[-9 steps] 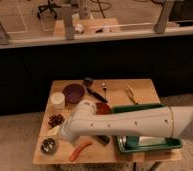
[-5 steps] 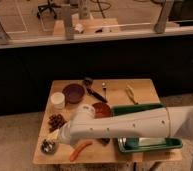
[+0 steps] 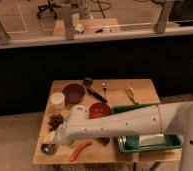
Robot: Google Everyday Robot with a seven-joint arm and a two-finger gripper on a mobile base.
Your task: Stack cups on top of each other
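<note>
The silver metal cup (image 3: 48,148) stands at the table's front left corner. The white cup (image 3: 58,100) stands further back on the left, next to the purple bowl (image 3: 73,92). My white arm reaches across the table from the right. Its gripper (image 3: 52,141) hangs right over the silver cup and partly hides it, jaws open. I cannot tell whether the gripper touches the cup. The white cup stands apart from the gripper, untouched.
A reddish-brown bowl (image 3: 98,109) sits mid-table, half behind my arm. A green tray (image 3: 174,144) lies front right. An orange stick-shaped item (image 3: 80,150) lies by the front edge, a dark clump (image 3: 55,121) on the left, and utensils (image 3: 93,90) at the back.
The arm's end has moved slightly down and sideways, staying near the silver cup. Nothing on the table has moved.
</note>
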